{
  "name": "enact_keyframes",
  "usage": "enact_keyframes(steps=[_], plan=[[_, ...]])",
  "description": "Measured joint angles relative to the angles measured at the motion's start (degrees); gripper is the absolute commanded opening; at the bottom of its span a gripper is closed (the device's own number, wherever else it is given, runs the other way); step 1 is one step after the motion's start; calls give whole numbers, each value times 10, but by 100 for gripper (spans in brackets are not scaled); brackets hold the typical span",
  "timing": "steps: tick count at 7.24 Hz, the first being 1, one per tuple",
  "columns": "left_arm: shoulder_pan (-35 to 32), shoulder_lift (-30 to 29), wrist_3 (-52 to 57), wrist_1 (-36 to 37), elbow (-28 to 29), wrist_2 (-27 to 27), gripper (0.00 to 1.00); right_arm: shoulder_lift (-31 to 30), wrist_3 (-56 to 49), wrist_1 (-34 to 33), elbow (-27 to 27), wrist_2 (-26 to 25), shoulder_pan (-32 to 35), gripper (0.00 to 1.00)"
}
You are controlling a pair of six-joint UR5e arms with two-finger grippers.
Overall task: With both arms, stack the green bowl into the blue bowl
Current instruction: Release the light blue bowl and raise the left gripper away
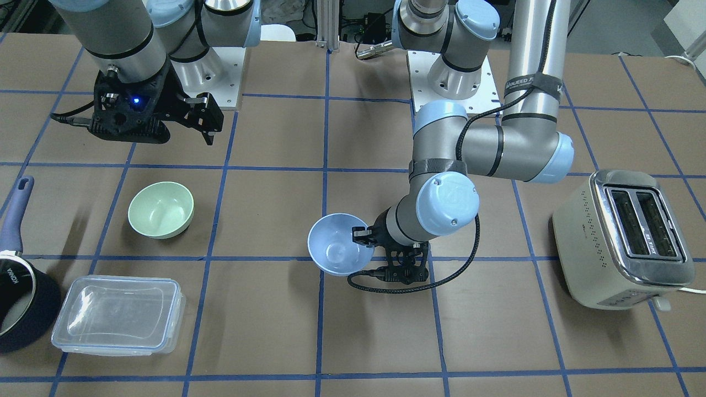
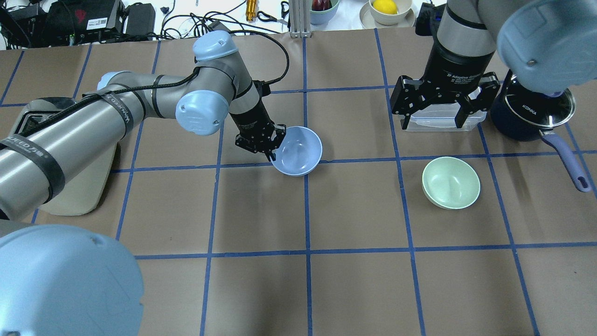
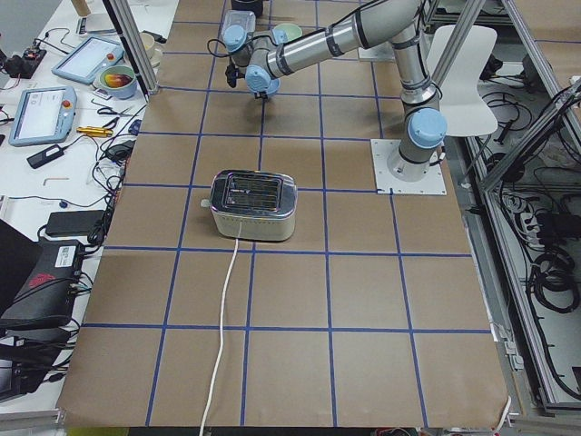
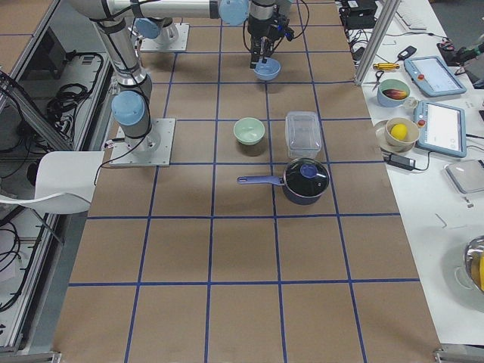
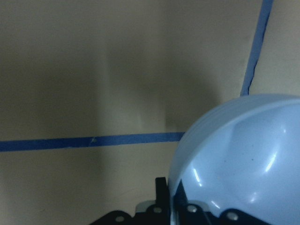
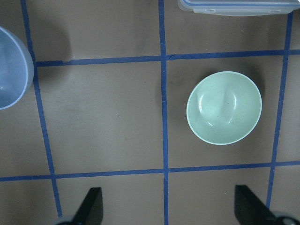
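The left gripper (image 2: 275, 145) pinches the blue bowl (image 2: 301, 150) by its left rim; the bowl tilts, empty, near the middle of the table (image 2: 354, 210). Further right, the right gripper (image 2: 433, 119) hangs high, fingers spread, over a lidded clear box (image 1: 118, 314) that looks empty. The green bowl (image 2: 451, 182) sits empty near that box, clear of both jaws. A lidded saucepan (image 2: 517, 126) stands rightmost.
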Motion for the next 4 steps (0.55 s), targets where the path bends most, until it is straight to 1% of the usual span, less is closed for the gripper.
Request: enact_keyframes(steps=[1, 2, 3, 4], plan=[[-4, -6, -5, 4, 0, 0, 0, 0, 0, 0, 0, 0, 0, 100], [-7, -10, -15, 9, 1, -1, 32, 0, 0, 0, 0, 0, 0, 100], [-11, -13, -26, 13, 1, -1, 78, 0, 0, 0, 0, 0, 0, 100], [-14, -15, -30, 19, 1, 1, 95, 1, 0, 0, 0, 0, 0, 100]])
